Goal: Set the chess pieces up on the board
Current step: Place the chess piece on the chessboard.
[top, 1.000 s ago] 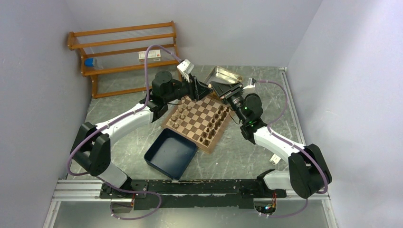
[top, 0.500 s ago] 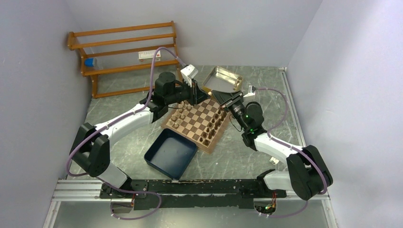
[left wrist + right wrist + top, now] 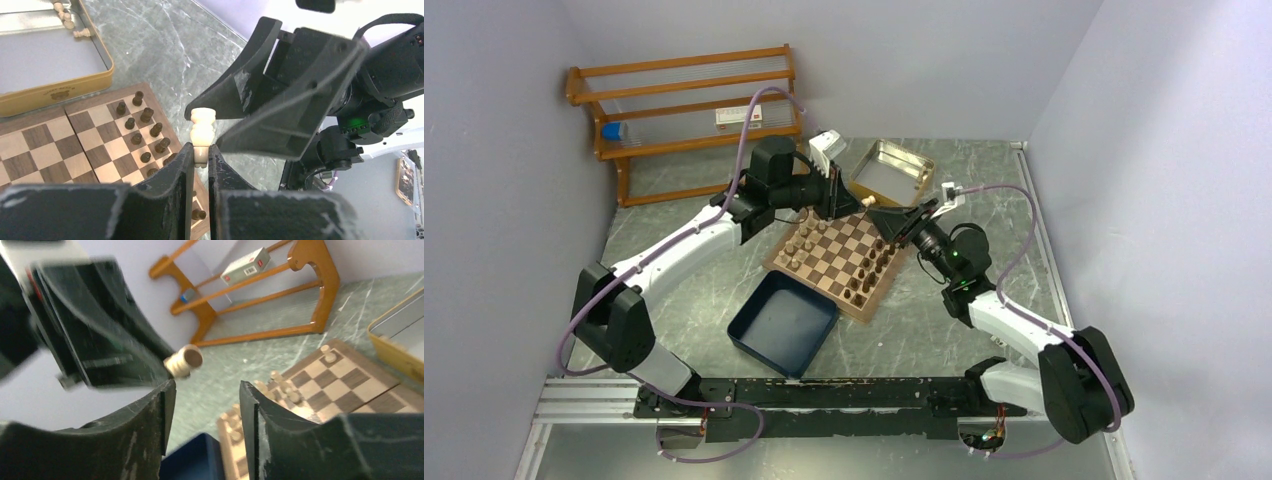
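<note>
Chess piece (image 3: pixel 202 131), a light one, has just passed from the right pincer (image 3: pixel 205 390), now let go with jaws apart and empty, to the left pincer (image 3: pixel 201 150), clamped tight on it, midair over the board (image 3: pixel 839 250) at its 12 o'clock corner, so placing probably comes next.

One chessboard (image 3: pixel 839 255) is lying on one table (image 3: pixel 944 330), beside one navy tray (image 3: pixel 782 322), one metal tin (image 3: pixel 894 172) and one wooden rack (image 3: pixel 686 110). Two arms are reaching in, the left arm (image 3: pixel 679 245) and the right arm (image 3: pixel 1009 318). One light piece (image 3: pixel 202 131) is being held in the air. At least three more are lying in the tin. The dark pieces (image 3: pixel 146 115) are standing in two rows, roughly ten showing, and an exact count is not coming clear.
</note>
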### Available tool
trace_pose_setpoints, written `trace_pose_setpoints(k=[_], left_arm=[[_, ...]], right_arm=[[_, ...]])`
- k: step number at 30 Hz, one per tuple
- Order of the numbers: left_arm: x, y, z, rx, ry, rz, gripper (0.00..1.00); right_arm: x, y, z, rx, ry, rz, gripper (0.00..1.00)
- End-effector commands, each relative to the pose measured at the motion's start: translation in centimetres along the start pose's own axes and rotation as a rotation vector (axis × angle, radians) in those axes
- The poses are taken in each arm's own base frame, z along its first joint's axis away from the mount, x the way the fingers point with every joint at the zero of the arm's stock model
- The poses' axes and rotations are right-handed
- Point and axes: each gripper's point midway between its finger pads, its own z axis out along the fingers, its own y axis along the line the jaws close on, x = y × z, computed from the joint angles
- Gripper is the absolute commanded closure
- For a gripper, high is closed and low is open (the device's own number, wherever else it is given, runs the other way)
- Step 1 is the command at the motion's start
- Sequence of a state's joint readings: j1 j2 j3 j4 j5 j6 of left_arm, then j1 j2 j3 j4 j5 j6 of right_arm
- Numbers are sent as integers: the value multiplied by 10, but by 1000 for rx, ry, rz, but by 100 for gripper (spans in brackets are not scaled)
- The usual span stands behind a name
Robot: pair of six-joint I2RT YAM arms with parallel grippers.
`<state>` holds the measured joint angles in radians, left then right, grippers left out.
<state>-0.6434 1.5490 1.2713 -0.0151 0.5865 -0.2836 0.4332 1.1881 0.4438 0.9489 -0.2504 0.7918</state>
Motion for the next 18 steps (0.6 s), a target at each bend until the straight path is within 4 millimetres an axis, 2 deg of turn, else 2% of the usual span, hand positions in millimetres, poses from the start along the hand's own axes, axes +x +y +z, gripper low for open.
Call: trace_pose_setpoints(k=[1, 7, 9, 13, 18], left_arm=[[-3, -10, -16, 4, 74, 15, 95], [26, 0, -32, -58, 223, -69, 95], [33, 1, -39, -67, 269, -85, 95], [39, -4, -46, -49, 288, -106, 95], [43, -6, -47, -33, 312, -121, 95]], right_arm=[[22, -9, -13, -65, 139, -436, 46], [39, -7, -5, -211, 267, -861, 44], [45, -3, -4, -254, 285, -947, 44], [51, 18, -7, -398, 239, -1114, 43], [61, 25, -6, -464, 269, -1208, 43]])
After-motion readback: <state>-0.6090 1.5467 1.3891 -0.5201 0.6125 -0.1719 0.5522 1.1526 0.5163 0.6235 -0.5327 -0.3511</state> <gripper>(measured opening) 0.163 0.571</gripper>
